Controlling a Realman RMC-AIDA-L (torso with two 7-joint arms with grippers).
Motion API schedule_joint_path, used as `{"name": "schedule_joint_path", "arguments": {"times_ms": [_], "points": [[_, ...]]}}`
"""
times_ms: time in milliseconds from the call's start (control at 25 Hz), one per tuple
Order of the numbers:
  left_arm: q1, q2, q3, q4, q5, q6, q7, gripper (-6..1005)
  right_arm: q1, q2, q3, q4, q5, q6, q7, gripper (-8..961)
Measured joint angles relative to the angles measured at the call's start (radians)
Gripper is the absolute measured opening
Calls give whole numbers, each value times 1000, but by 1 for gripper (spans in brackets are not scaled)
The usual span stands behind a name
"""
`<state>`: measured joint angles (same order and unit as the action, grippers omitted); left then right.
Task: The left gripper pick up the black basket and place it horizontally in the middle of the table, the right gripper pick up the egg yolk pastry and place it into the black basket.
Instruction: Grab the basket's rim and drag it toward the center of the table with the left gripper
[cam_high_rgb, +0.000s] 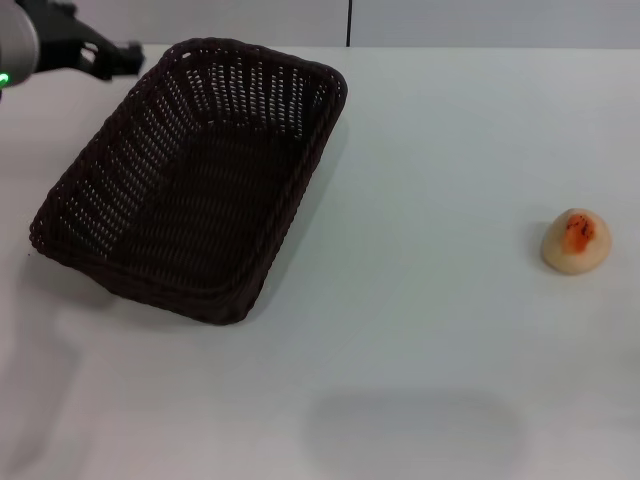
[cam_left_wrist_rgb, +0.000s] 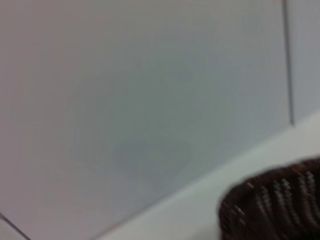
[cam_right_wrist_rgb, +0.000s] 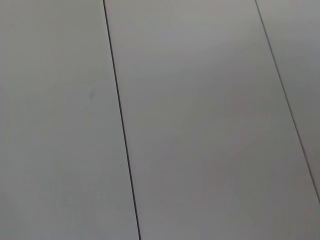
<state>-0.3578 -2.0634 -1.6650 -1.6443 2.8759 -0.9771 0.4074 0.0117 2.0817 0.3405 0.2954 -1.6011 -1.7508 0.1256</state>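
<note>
So far nothing looks done: the black basket (cam_high_rgb: 190, 180) sits askew at far left, the egg yolk pastry (cam_high_rgb: 576, 241) well right on the table (cam_high_rgb: 420, 330). The left gripper (cam_high_rgb: 105, 55) hovers by the basket's far corner, fingers seemingly unclamped, though I cannot tell for sure; the right gripper is unseen.

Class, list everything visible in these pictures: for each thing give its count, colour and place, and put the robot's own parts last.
black basket: one, dark brown-black wicker, on the table's left part, set at a slant, nothing inside.
egg yolk pastry: one, cream with an orange-red patch, on the table's right side, far from the basket.
table: one, white, under both things.
wall panels: pale grey with dark seams, behind the table.
left gripper: one, black, at the far left, beside the basket's far corner, holding nothing.
right gripper: not in view.
</note>
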Motion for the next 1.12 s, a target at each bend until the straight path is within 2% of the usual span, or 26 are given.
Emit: {"name": "schedule_joint_path", "arguments": {"times_ms": [80,320,520,880,1120], "points": [[-38,2,-5,-1,1,-92,-4,751,0,0,0,-1,0,2,2,766],[-78,0,-8,11,7,-182,-11,744,-2,0,-9,-2,-1,2,3,764],[-127,3,-19,71,11,-246,-14,738,-2,0,-11,-1,-1,2,3,763],[-210,5,-45,253,12,-226,7,728,1,0,-14,1,0,2,3,761],[-229,7,-57,313,13,-182,11,721,0,0,-14,1,0,2,3,760]]}}
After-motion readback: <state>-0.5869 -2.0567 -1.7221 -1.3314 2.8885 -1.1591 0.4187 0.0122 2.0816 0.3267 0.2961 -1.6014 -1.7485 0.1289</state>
